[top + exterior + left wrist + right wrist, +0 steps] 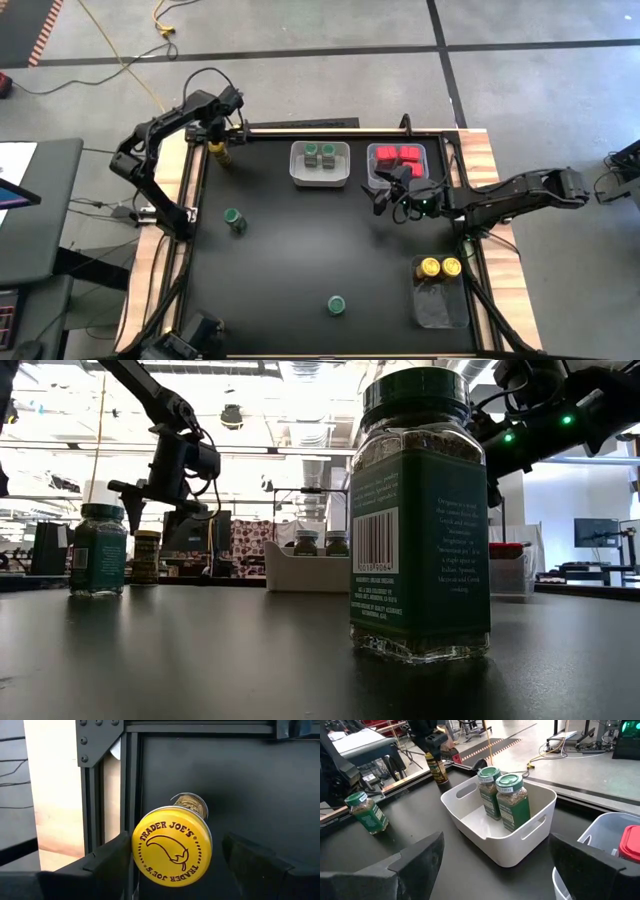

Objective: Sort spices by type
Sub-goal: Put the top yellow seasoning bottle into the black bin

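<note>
Left gripper [216,140] poised over a yellow-lidded jar [172,846] at the table's far left corner

Fingers [107,862] parted to either side of the yellow lid, one just beside it, the other clear; nothing gripped yet; right gripper [392,196] spread wide and empty, hovering near the clear bin of red boxes [397,156]. Likely trouble: an off-centre squeeze tipping the jar against the black frame rail [131,780] close alongside; slick round lid apt to slip. Elsewhere: two green-lidded jars [503,800] in the white bin [319,178]; two more loose, one at left [234,219], one near centre [337,304]; two yellow lids [440,267] in the near right bin.
</note>
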Tool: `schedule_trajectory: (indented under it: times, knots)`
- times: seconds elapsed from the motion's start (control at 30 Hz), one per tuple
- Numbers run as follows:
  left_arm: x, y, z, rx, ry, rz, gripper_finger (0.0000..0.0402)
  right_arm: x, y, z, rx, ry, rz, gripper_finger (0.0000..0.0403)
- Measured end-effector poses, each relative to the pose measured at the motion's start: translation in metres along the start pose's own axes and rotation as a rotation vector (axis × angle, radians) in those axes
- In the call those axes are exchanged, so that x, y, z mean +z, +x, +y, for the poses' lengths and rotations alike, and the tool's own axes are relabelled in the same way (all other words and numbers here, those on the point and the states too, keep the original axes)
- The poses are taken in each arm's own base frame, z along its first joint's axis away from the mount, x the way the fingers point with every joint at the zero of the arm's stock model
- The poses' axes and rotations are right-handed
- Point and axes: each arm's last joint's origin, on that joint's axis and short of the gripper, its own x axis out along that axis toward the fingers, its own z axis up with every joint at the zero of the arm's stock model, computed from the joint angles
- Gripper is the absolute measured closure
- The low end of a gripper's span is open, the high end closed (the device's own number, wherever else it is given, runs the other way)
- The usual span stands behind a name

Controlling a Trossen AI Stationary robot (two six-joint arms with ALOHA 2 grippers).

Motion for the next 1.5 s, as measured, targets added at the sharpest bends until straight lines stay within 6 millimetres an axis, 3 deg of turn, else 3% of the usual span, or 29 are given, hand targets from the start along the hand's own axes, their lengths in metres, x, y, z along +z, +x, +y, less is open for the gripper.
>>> schedule_trajectory:
  times: [1.17, 1.5]
  knots:
    - [-0.005, 0.01, -0.004, 0.047, 0.004, -0.04, 0.0107, 0.0, 0.0, 0.0, 0.0, 0.0, 0.0, 0.0017]
    - [-0.005, 0.01, -0.004, 0.047, 0.002, -0.043, 0.0139, 0.0, 0.0, 0.0, 0.0, 0.0, 0.0, 0.0017]
